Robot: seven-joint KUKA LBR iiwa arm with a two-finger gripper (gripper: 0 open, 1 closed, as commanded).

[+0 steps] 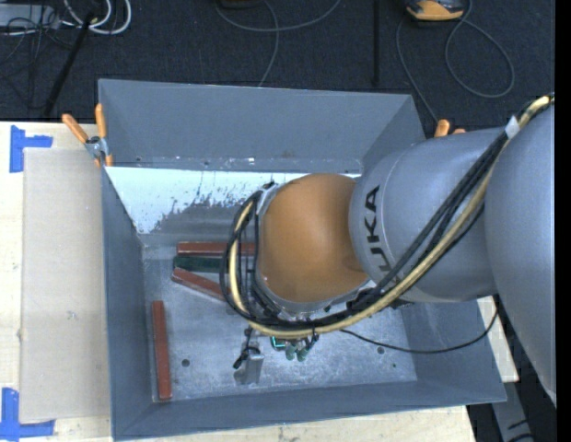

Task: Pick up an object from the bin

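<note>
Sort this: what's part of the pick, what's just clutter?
Job: gripper; grey metal bin; long red-brown flat stick by its left wall; heap of red-brown and dark green sticks.
Lying about: white cables on the floor beyond the bin.

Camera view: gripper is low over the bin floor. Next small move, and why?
Probably a short shift toward the view's left, onto the lone reddish-brown stick. The gripper hangs over what looks like bare bin floor. That stick lies apart from everything, while the other sticks overlap in a heap partly under the arm.
</note>
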